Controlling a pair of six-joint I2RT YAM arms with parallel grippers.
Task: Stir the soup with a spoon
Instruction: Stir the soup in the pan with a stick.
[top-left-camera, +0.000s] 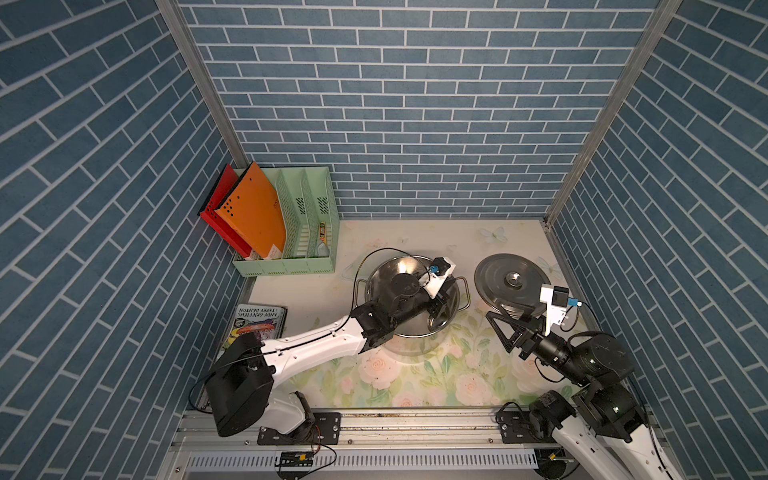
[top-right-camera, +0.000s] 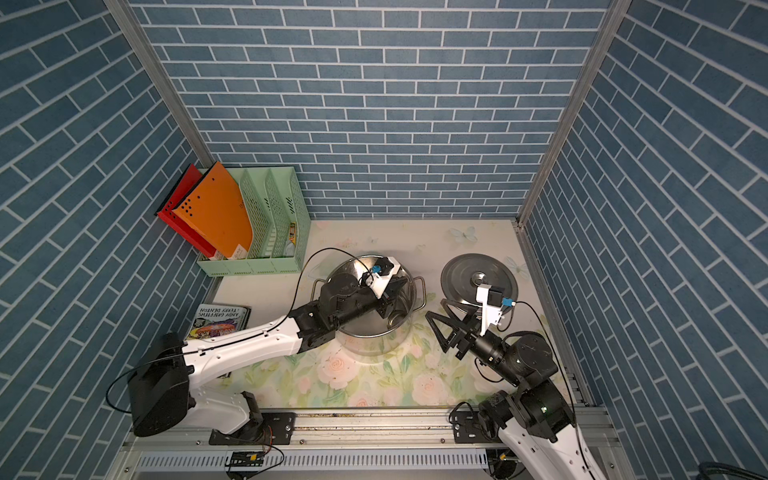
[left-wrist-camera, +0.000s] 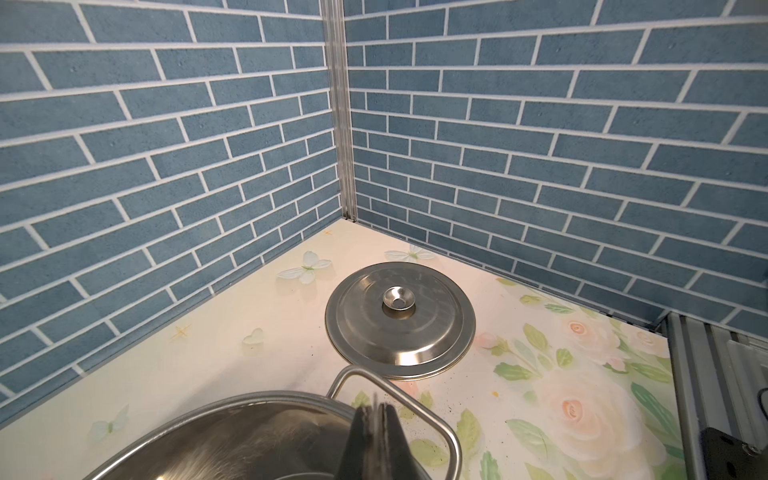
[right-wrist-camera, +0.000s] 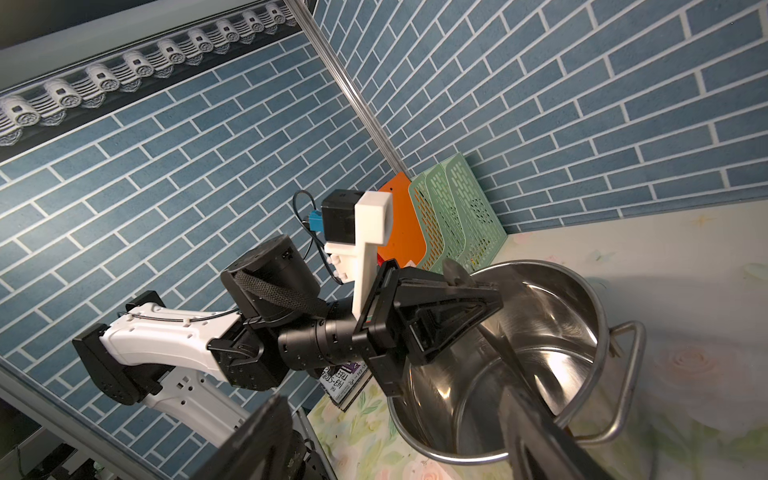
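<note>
Spoon (right-wrist-camera: 510, 359) in left gripper (right-wrist-camera: 491, 297) — inside pot (right-wrist-camera: 552, 299)

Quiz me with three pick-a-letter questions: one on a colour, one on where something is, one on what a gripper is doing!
1. What colour is the rack?
A green B yellow C black
2. Where is the lid?
A on the table beside the pot B on the pot C in the rack
3. The left gripper is:
A open B shut on the spoon C shut on the lid
Answers: 1 A: its walls are green. 2 A: it lies flat, off the pot. 3 B: its jaws pinch the thin handle.
</note>
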